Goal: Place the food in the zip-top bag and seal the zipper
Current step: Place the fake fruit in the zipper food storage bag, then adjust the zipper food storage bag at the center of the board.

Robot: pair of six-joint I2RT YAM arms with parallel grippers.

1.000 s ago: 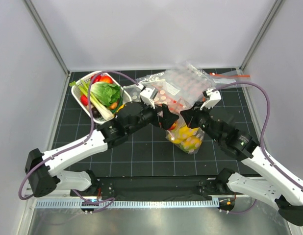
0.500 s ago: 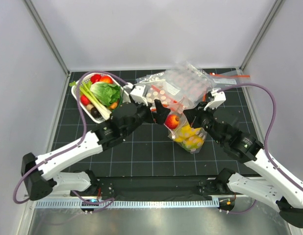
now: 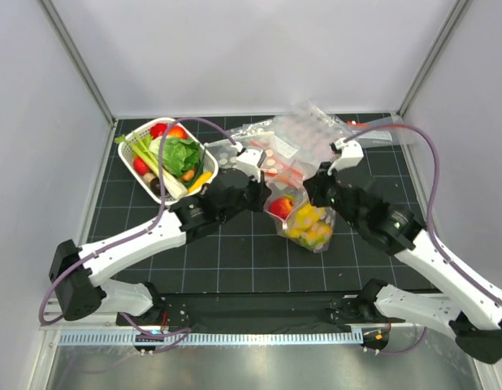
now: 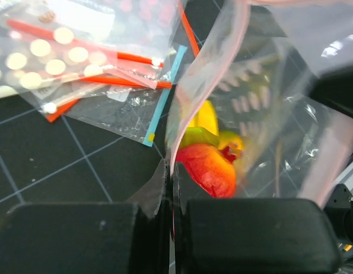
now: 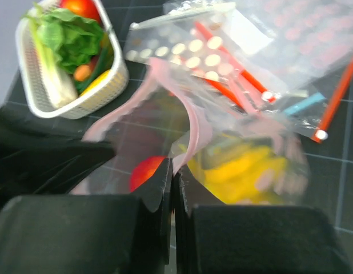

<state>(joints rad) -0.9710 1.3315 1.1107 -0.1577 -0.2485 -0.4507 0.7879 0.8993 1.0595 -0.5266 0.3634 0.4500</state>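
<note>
The zip-top bag (image 3: 314, 233) stands between the arms with its mouth held apart. Inside lie the food pieces: a red fruit (image 3: 281, 207) and the yellow banana bunch (image 3: 310, 221). My left gripper (image 3: 264, 195) is shut on the left side of the pale mouth strip, the zipper (image 4: 213, 68); the left wrist view shows the fingertips (image 4: 156, 188) pinching it beside the red fruit (image 4: 213, 168). My right gripper (image 3: 317, 190) is shut on the opposite side of the zipper (image 5: 196, 123), with the red fruit (image 5: 143, 171) and banana bunch (image 5: 245, 165) below.
A white basket (image 3: 204, 154) holding lettuce, tomato and other toy produce sits at the back left. A heap of clear dotted bags with red strips (image 3: 304, 138) lies behind the held bag. Frame posts rise at the rear corners.
The left gripper was open above the bag's mouth, left the red fruit inside, drew back, and has now shut on the mouth's left edge. The right gripper kept its hold.
</note>
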